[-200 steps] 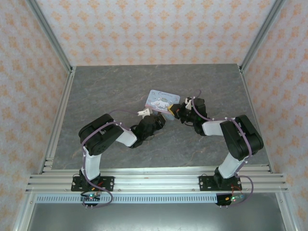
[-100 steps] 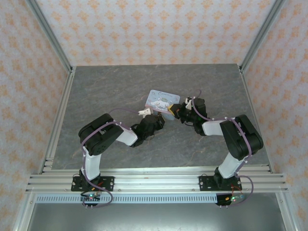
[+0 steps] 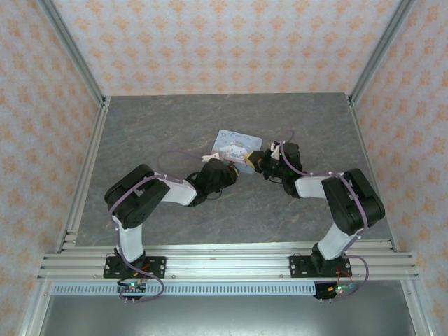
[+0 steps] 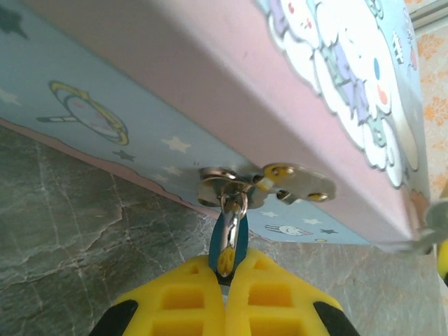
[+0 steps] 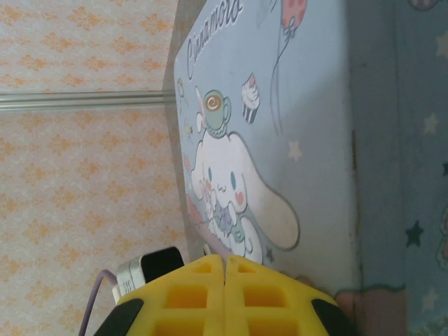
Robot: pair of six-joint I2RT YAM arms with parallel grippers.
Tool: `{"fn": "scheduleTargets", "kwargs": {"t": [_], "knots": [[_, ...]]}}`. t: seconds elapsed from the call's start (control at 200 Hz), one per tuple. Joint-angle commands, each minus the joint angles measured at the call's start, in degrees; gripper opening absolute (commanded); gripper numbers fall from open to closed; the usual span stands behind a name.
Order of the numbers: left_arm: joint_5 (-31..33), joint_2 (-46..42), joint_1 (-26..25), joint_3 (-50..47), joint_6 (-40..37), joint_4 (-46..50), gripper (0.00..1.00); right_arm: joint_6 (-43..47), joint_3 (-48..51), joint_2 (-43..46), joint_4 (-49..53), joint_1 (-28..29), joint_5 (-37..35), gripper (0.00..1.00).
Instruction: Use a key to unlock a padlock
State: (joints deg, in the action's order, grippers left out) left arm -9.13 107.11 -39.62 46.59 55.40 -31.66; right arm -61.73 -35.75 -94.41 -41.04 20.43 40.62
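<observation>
Padlock (image 4: 229, 234) pinched by left end effector (image 4: 225, 271), arm stretched low

The pads (image 4: 182, 301) of my left jaws are yellow plastic, matt, moulded with square hollows; the ones of my right jaws (image 5: 189, 294) look the same. The padlock (image 4: 229, 238) between the left pads has bright polished metal in the middle and smooth blue sides. The clasp (image 4: 260, 183) above it is shiny silver metal with small brass-coloured rivets. The tin (image 4: 126, 84) looks like smooth printed metal with a soft satin sheen. The surface (image 4: 63, 224) resembles grey veined stone, matt.
</observation>
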Motion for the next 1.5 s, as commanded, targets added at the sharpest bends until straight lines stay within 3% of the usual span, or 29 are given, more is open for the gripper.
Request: {"fn": "scheduleTargets", "kwargs": {"t": [0.0,0.415,0.761,1.131,1.496], "knots": [[-6.05,-3.59,1.71,2.79,-0.64,9.69,0.00,-1.14,1.78,5.95,0.02,-0.21,0.74,0.00],[-15.92,-7.03,5.14,2.91,3.81,7.75,0.00,-0.50,11.71,19.27,3.84,5.46,-3.87,0.00],[-17.44,-10.07,5.95,0.85,5.05,7.34,0.00,-2.42,17.64,19.00,-1.54,9.09,-7.48,0.00],[-19.11,-11.00,5.95,-2.17,10.15,-0.45,0.00,-3.68,18.47,20.50,-3.21,9.33,-10.21,0.00],[-22.12,-14.28,5.94,-2.84,7.90,-3.75,0.00,-4.43,18.14,19.41,-6.46,9.29,-10.32,0.00]]}}
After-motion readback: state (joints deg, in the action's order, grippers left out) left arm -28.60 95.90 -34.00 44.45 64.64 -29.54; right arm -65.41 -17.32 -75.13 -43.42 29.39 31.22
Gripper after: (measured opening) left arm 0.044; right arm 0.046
